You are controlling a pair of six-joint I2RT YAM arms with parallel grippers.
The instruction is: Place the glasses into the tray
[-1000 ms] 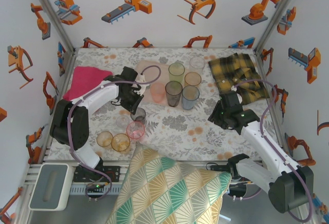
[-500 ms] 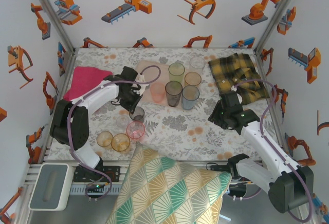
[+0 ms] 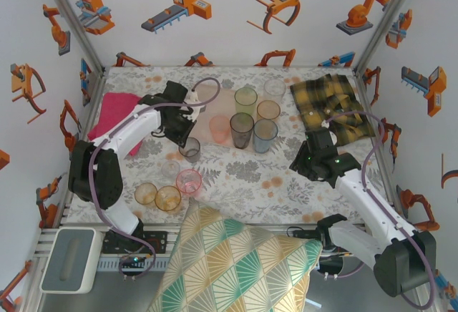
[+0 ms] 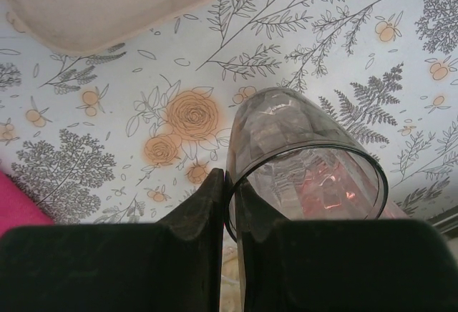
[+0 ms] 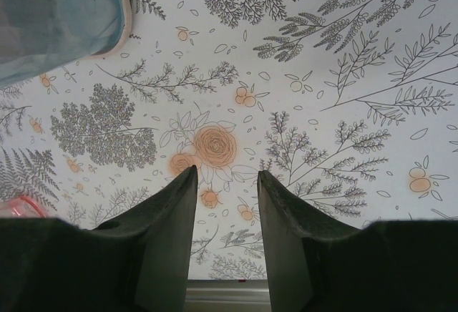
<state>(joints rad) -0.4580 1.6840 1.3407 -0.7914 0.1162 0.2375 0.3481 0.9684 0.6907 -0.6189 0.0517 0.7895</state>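
Smoky grey glass (image 4: 304, 162), centre of left wrist view: translucent plastic, glossy, smooth, bright reflections at rim. Blue glass (image 5: 57, 11), upper left of right wrist view: same glossy translucent plastic. Tray (image 4: 107, 4): pale, matt, smooth. Tablecloth (image 5: 322, 76): smooth, matt, floral print. Left gripper (image 4: 230, 183) fingers (image 4: 193, 226): matt black, finely grainy. Magenta cloth (image 3: 114, 108), plaid cloth (image 3: 333, 104): soft fabric, creased.

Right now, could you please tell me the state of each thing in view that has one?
Left fingers, shut on the smoky glass at its rim.
Smoky glass, held, outside the tray.
Right fingers, open, empty.
Tray, holding several upright glasses.
Pink glass, upright, outside the tray.
Amber glasses, two, upright, outside the tray.
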